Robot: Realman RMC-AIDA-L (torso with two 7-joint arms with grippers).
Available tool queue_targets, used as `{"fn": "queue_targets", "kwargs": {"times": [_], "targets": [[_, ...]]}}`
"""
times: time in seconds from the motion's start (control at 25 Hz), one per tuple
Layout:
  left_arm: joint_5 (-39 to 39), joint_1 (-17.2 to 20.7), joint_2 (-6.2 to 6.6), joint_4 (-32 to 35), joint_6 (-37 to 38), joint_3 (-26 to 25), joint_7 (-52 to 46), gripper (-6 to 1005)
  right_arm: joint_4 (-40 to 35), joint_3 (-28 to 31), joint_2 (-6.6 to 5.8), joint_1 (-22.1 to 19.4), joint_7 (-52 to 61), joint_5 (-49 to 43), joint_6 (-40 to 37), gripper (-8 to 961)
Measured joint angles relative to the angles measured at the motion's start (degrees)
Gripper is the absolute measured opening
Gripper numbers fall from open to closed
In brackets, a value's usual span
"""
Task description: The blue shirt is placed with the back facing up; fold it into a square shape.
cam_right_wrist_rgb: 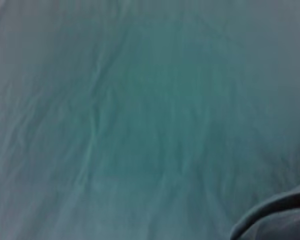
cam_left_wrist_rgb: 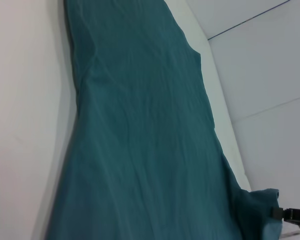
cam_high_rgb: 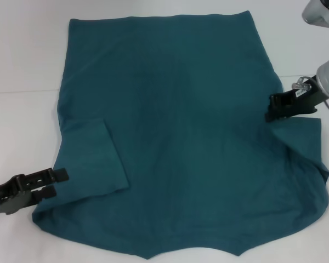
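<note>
The blue shirt (cam_high_rgb: 186,137) is lying flat across the counter (cam_high_rgb: 22,49). The left gripper (cam_high_rgb: 59,183) is sitting parted at its near-left edge. The right gripper (cam_high_rgb: 271,108) is pinching the right sleeve.

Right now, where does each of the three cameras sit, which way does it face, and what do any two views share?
Head view: on the robot's head, looking forward and down at the blue shirt on the white table; left tool at the shirt's left edge, right tool at its right edge.
Left wrist view: low beside the shirt, looking across it; the right tool shows far off.
Right wrist view: close above the shirt; no arm shows.
All three share the shirt.
</note>
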Motion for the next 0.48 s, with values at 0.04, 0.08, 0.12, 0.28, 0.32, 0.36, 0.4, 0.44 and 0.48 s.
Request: {"fn": "queue_targets", "kwargs": {"times": [0.04,0.08,0.12,0.28,0.32,0.36,0.4,0.44,0.48], "targets": [[0.0,0.0,0.0,0.0,-0.1,0.0,0.0,785,0.6,0.0,0.09,0.2,0.0,0.0,0.8,4],[0.0,0.0,0.0,0.0,-0.2,0.0,0.0,784,1.2,0.0,0.2,0.4,0.1,0.0,1.4,4],[0.0,0.0,0.0,0.0,-0.3,0.0,0.0,784,1.9,0.0,0.35,0.6,0.3,0.0,2.4,4],[0.0,0.1,-0.05,0.0,-0.5,0.0,0.0,784,3.3,0.0,0.89,1.0,1.2,0.1,5.4,3],[0.0,0.1,-0.05,0.0,-0.5,0.0,0.0,784,3.4,0.0,0.96,1.0,1.4,0.3,6.0,3],[0.0,0.1,-0.06,0.0,-0.5,0.0,0.0,784,3.5,0.0,1.0,1.0,1.6,0.3,6.4,3],[0.0,0.2,-0.06,0.0,-0.5,0.0,0.0,784,3.6,0.0,1.04,1.0,1.8,0.3,6.7,3],[0.0,0.2,-0.07,0.0,-0.6,0.0,0.0,785,3.6,0.1,1.09,1.0,2.0,0.3,6.9,3],[0.0,0.2,-0.08,0.0,-0.6,0.0,0.0,785,3.6,0.2,1.11,1.0,2.2,0.4,7.1,4]]}}
